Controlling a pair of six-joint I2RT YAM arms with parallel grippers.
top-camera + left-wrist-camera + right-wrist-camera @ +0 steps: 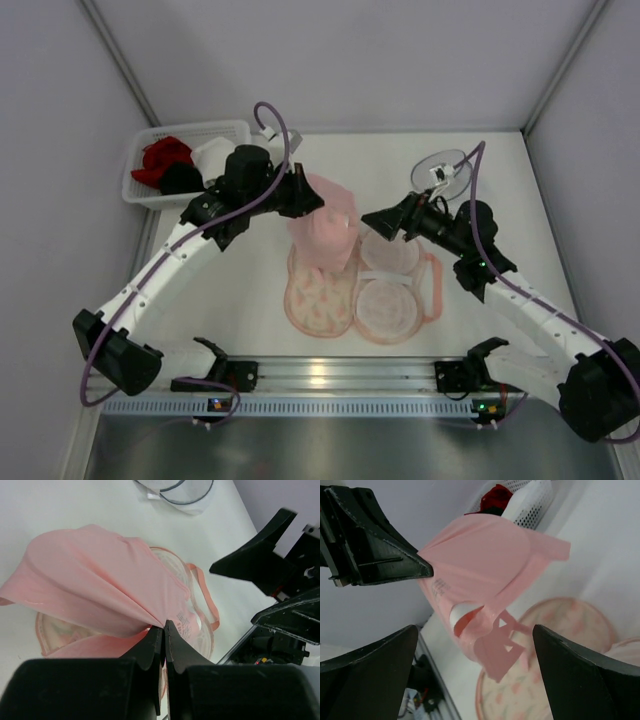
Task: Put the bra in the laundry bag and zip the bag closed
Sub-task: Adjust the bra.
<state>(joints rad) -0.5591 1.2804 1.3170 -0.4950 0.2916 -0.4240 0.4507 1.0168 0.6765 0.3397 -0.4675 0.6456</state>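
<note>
One bra (325, 225) hangs over desk (500, 200) centre, pinched in the clenched left fingers (150, 645). It hides the 12 o'clock edge of the one laundry bag (320, 295), which lies open. The right fingers (375, 665) are spread wide at the bra's 3 o'clock side. At 10 o'clock, one basket (190, 128) holds three garments, partly hidden by the left arm.

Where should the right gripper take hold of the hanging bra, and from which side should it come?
Grip the bra by its thin dangling end, below the rounded cup. Come level from the robot's right: the open right gripper faces it. The left gripper is shut on the bra's far side, so this end hangs free over the laundry bag; the cup looks too bulky.
</note>
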